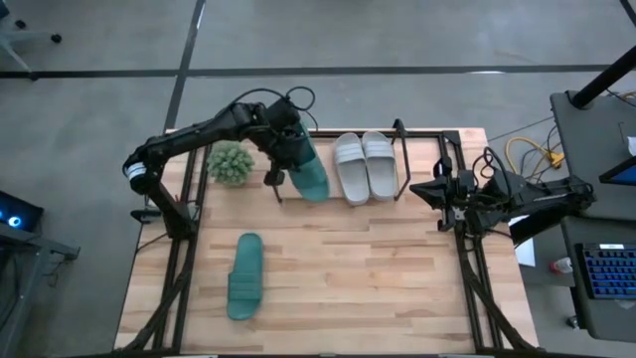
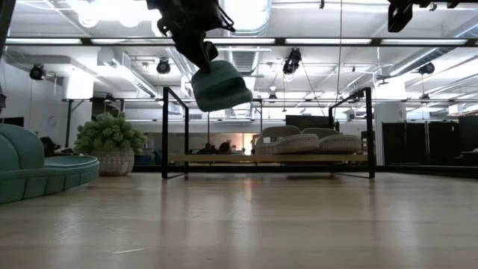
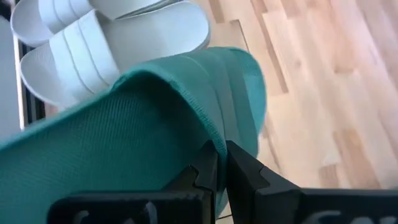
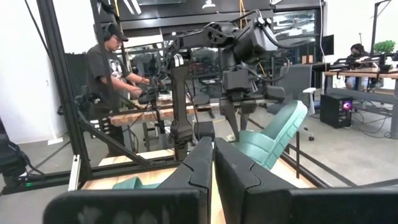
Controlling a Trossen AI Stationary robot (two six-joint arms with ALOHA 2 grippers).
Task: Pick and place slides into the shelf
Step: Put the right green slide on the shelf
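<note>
Above the shelf's (image 1: 422, 134) left half, the left gripper (image 1: 288, 149) holds one teal slide (image 1: 310, 171) aloft, jaws clamped on its strap edge.

From those jaws the held slide hangs tilted, its long axis running from the shelf toward the table's front. Beside it, farther right, the grey-white pair (image 1: 364, 165) lies side by side in the shelf, lengthwise front to back. Well forward of the jaws, the other teal slide (image 1: 244, 275) lies flat on the table (image 1: 378, 288). At the table's right edge the right gripper (image 1: 429, 189) waits, fingers together, empty.

Right tool (image 4: 213, 163) closed; beyond, left tool (image 4: 239, 107) holds teal slide (image 4: 273, 137); person (image 4: 112, 74) behind.
</note>
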